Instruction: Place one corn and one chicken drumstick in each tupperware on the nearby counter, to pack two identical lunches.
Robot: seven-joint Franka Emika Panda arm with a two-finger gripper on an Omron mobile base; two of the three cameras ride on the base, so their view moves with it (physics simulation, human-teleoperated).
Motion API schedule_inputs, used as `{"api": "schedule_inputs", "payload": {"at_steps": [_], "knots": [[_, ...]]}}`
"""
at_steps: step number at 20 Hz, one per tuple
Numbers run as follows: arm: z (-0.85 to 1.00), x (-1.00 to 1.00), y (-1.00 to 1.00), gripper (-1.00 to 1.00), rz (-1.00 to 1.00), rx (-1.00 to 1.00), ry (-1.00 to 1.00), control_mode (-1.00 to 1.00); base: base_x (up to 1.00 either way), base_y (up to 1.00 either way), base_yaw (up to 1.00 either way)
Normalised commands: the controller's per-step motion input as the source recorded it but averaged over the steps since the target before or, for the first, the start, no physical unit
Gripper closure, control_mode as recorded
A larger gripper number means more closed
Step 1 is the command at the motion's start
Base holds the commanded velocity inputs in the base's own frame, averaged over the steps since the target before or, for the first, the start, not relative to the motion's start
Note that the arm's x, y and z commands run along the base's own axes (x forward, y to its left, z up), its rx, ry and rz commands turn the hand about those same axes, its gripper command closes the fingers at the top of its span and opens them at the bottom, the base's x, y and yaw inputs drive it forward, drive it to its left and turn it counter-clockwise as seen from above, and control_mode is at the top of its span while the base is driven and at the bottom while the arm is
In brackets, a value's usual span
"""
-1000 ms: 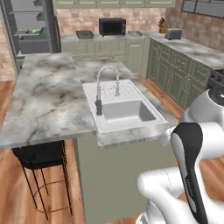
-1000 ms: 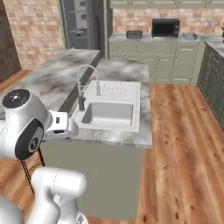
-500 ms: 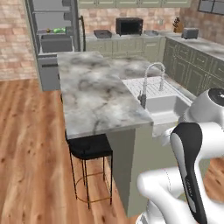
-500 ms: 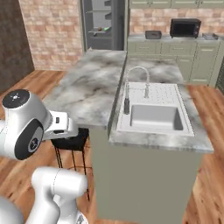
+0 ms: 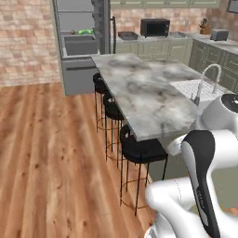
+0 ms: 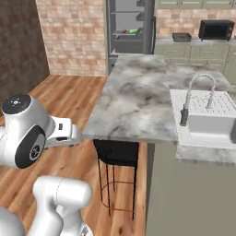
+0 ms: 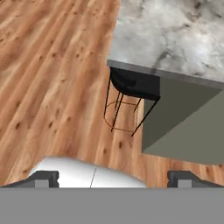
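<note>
Your dark two-finger gripper (image 7: 113, 178) hung spread wide and empty above the wooden floor (image 7: 52, 87); the shallow grey tupperware tray (image 5: 127, 35) sat on the far olive-fronted marbled counter (image 5: 139, 41) beside the black microwave (image 5: 155, 28).

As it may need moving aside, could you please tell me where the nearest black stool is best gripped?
Probably one thin leg of the stool, coming from the floor side. The seat sits tucked under the island overhang, so the top is blocked, and the seat looks too broad to span.
</note>
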Motion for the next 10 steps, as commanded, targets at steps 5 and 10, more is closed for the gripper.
{"api": "schedule_inputs", "payload": {"at_steps": [5, 10], "knots": [[0.00, 0.00, 0.00, -1.00, 0.00, 0.00, 0.00, 1.00, 0.50, 1.00, 0.01], [0.00, 0.00, 0.00, -1.00, 0.00, 0.00, 0.00, 1.00, 0.90, 0.99, 0.04]]}}
